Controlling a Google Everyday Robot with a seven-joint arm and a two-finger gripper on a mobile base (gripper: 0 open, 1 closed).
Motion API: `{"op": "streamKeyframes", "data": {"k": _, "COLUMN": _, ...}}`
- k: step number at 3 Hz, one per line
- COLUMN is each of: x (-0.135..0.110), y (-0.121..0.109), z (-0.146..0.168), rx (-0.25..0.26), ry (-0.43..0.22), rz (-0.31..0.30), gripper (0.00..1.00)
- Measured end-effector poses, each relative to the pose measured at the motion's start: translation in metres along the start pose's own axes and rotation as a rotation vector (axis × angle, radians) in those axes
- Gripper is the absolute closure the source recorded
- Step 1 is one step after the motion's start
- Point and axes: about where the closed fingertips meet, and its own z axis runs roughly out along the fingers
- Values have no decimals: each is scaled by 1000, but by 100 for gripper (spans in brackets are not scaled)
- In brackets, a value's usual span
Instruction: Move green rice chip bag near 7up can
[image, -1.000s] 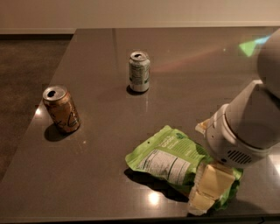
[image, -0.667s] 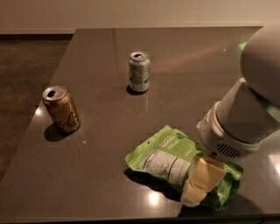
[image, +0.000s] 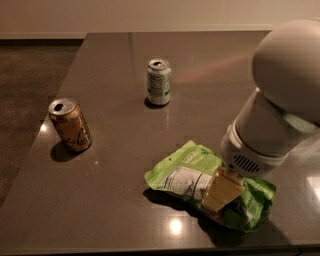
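Crinkled lime-green rice chip bag (image: 186, 174) flat on glossy dark grey table (image: 115, 210), cream gripper (image: 223, 190) upon it, hold impossible to tell, silvery-white 7up can (image: 159, 81) well apart, orange-brown can (image: 70, 125) leftward.

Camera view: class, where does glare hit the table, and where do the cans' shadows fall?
In the camera view, a glare spot sits on the table near the bag; short shadows lie left of the 7up can and orange can; the tool is at the bag.
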Motion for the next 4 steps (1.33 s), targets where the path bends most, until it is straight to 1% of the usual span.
{"op": "streamKeyframes", "data": {"k": 1, "x": -1, "y": -3, "z": -3, "rx": 0, "ry": 12, "rz": 32, "gripper": 64}}
{"op": "streamKeyframes", "data": {"k": 2, "x": -9, "y": -14, "z": -13, "rx": 11, "ry": 9, "rz": 25, "gripper": 87}}
{"op": "streamKeyframes", "data": {"k": 3, "x": -26, "y": -38, "z": -21, "rx": 37, "ry": 3, "rz": -10, "gripper": 100}}
{"op": "streamKeyframes", "data": {"k": 4, "x": -46, "y": -70, "z": -27, "rx": 79, "ry": -14, "rz": -56, "gripper": 100}}
